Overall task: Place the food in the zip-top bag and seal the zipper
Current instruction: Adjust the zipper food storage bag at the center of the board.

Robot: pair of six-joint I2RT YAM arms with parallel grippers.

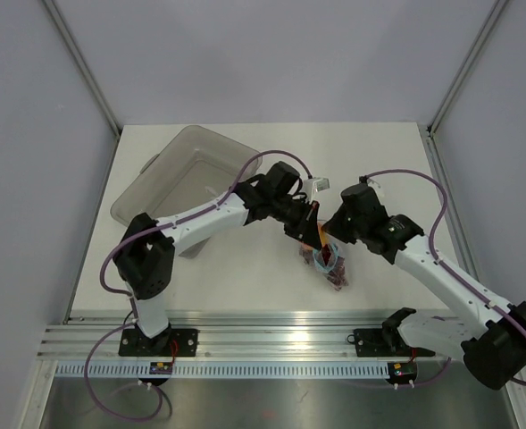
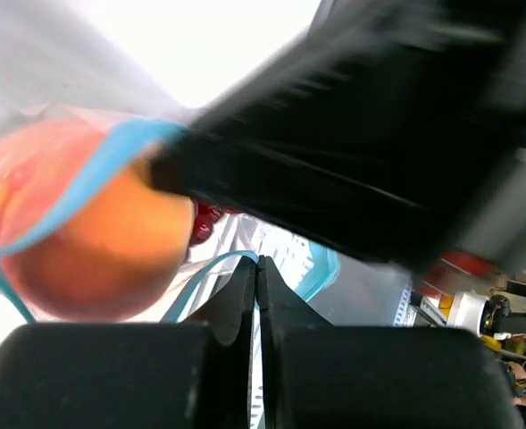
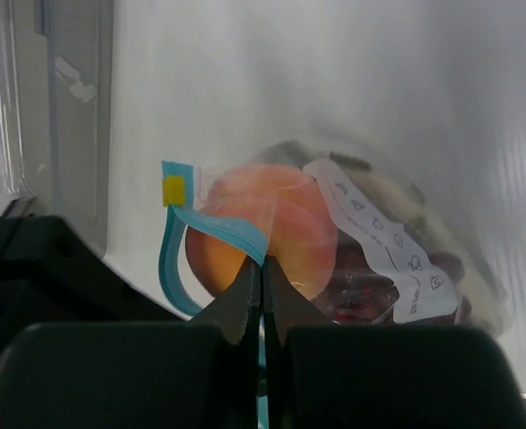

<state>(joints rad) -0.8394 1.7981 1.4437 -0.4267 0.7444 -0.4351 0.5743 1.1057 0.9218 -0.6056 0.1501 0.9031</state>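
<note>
The right gripper [image 3: 262, 271] has its two fingers pressed flat together with no gap, and their tips pinch the blue-teal zipper [image 3: 169, 259] where the strip crosses in front of the fruit. The left gripper [image 2: 258, 266] is closed just as tightly, its tips meeting on the same strip, which curves away to either side of them. In the overhead view the two grippers come together tip to tip above the middle of the table [image 1: 245, 277], the left reaching in from the left, the right from the right. Between and just below them hangs the zip-top bag [image 3: 477, 268], clear and crinkled, with a white label [image 3: 383, 246] of small pictograms on its face. The peach [image 3: 280, 223] sits inside it, right behind the zipper, and the dark grapes [image 3: 356, 290] lie lower in the bag beside it. A small yellow tab [image 3: 172, 190] marks one end of the strip. The grey translucent tray [image 1: 182, 174] stands well apart, at the far left of the table
</note>
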